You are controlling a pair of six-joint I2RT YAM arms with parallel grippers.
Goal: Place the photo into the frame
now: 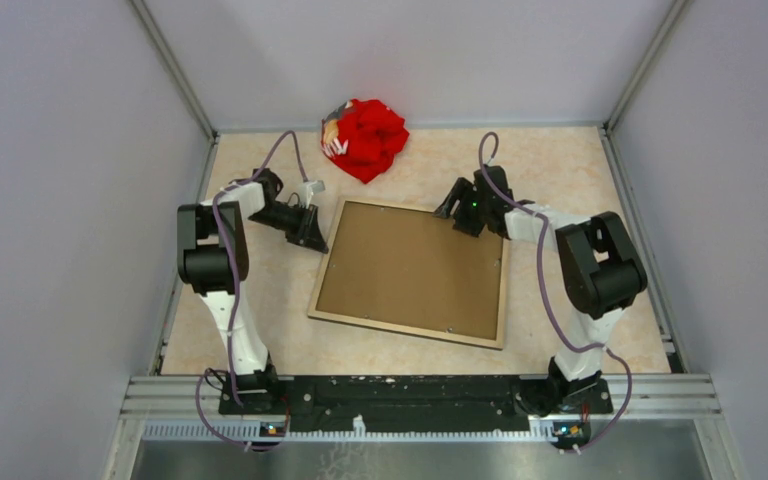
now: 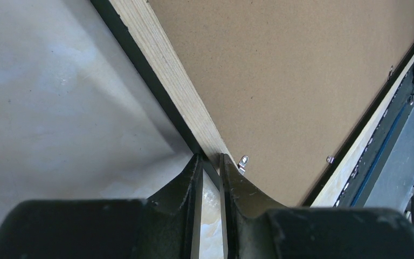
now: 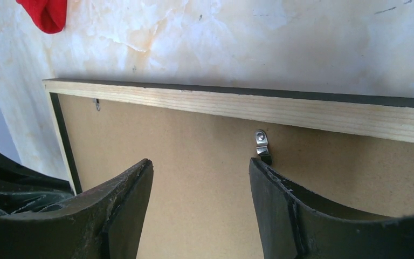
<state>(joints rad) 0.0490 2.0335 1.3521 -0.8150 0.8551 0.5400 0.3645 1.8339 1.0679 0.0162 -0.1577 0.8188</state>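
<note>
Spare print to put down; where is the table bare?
Free: the strip between frame and black base rail, and the far right table corner beyond the right claw. Crowded: between red cloth, left claw and frame.

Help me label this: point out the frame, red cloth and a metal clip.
frame [image 3: 248,108]: right wrist view, wooden back rail.
red cloth [image 1: 365,138]: top view, bundle's middle.
metal clip [image 3: 261,141]: right wrist view, screwed end.
</note>
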